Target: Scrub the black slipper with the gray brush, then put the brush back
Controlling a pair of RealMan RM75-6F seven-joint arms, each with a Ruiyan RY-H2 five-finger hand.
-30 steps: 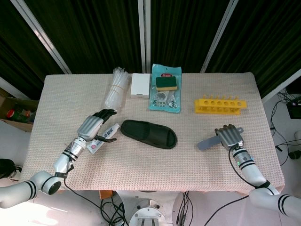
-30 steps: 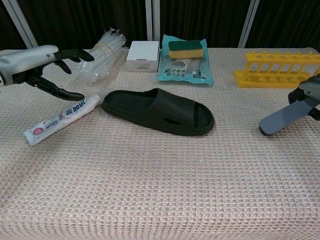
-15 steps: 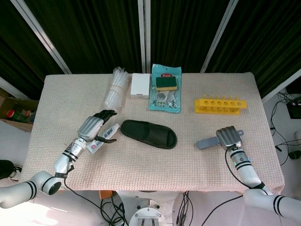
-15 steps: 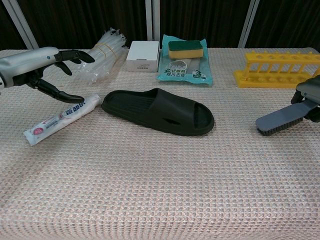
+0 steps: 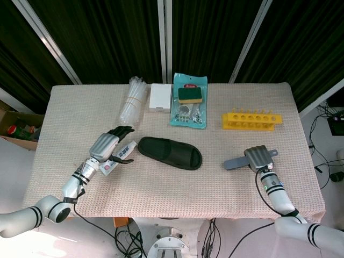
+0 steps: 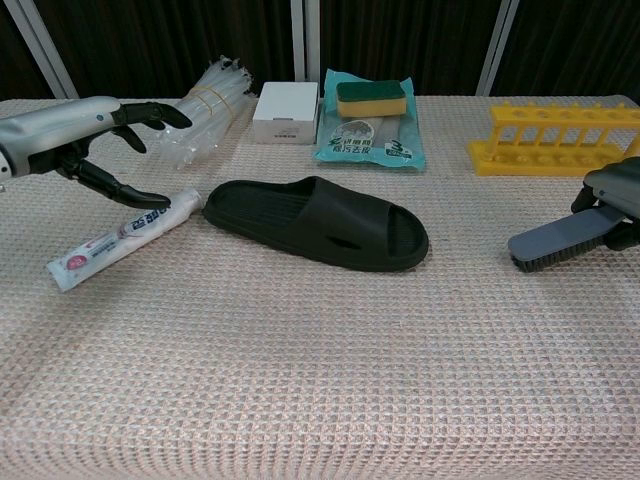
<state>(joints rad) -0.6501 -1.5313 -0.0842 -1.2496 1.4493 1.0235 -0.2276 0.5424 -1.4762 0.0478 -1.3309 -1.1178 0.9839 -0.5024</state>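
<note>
Black slipper (image 5: 170, 153), matte, ribbed sole pattern. Gray brush (image 6: 560, 239), darker bristles. Bench (image 5: 161, 183) cloth beige-pink, waffle weave. Toothpaste tube (image 6: 125, 238) white with blue lettering, red-pink logo near the flat end. Yellow rack (image 5: 249, 120). White box (image 5: 160, 97). Teal packet (image 5: 189, 102) under yellow-green sponge (image 5: 190, 95). Clear plastic bundle (image 5: 133, 100), yellow band. Left robot hand (image 5: 109, 144) silver back, black fingers. Right robot hand (image 5: 258, 157) silver-gray. Backdrop dark curtain, white frame bars.

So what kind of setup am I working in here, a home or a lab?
Most likely a robot test bench, not a home: one table under a beige waffle-weave cloth, black curtain panels behind it, loose cables on the floor, and unrelated props such as a yellow plastic tube rack.
</note>
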